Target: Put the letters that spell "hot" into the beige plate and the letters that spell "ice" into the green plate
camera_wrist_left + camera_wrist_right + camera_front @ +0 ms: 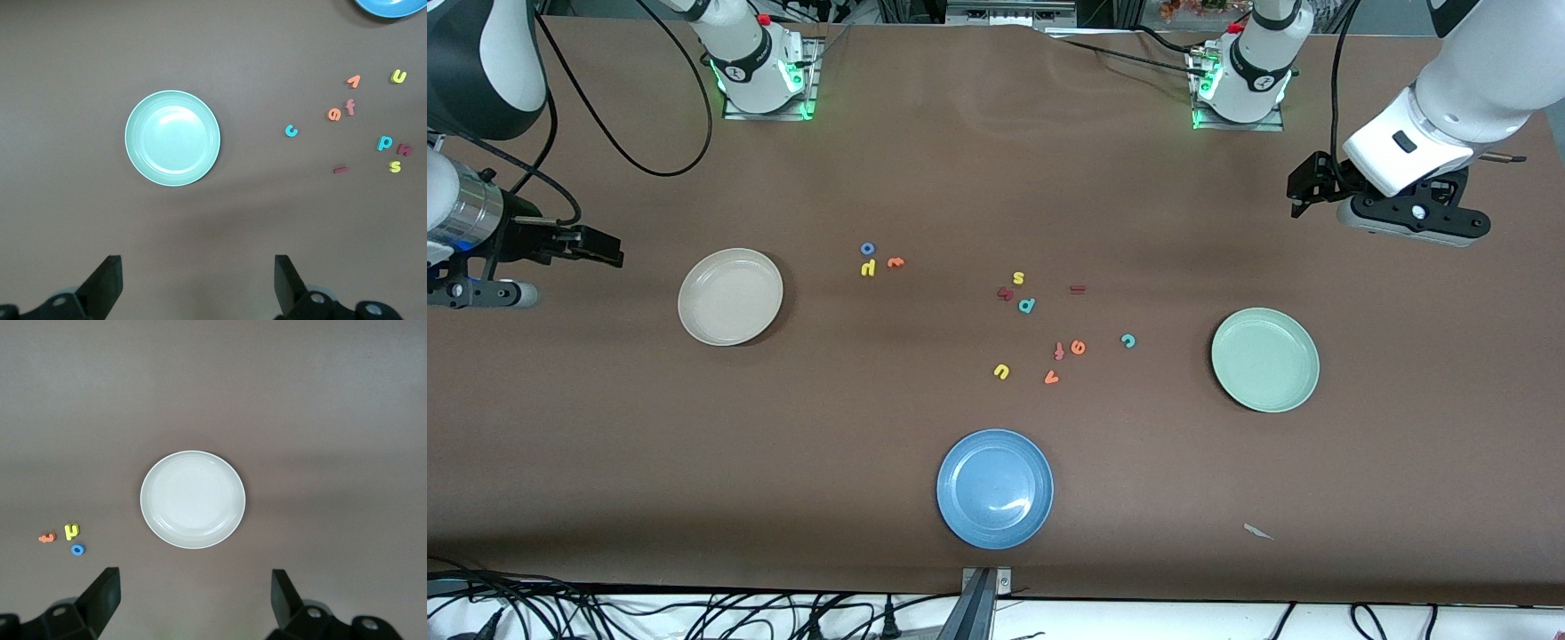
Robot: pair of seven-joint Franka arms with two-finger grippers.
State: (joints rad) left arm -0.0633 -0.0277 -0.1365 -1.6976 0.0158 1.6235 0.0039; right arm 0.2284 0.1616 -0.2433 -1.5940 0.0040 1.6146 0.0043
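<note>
The beige plate (730, 296) (193, 499) lies empty toward the right arm's end. Beside it sit the blue "o" (867, 249) (78, 549), yellow "h" (868, 268) (71, 531) and orange "t" (895, 261) (47, 537). The green plate (1264, 359) (172, 138) lies empty toward the left arm's end. On the table mid-way are the dark red "i" (1077, 289) (341, 170), orange "e" (1078, 348) (334, 115) and teal "c" (1128, 340) (291, 131). My left gripper (1303, 188) (197, 280) hangs open over bare table by the green plate. My right gripper (600, 247) (193, 597) hangs open by the beige plate.
A blue plate (995, 488) lies nearest the front camera. Other letters are scattered mid-table: yellow "s" (1018, 278), a teal letter (1027, 306), yellow "u" (1001, 372), orange "v" (1051, 378), and a reddish "f" (1059, 350). A paper scrap (1258, 532) lies near the front edge.
</note>
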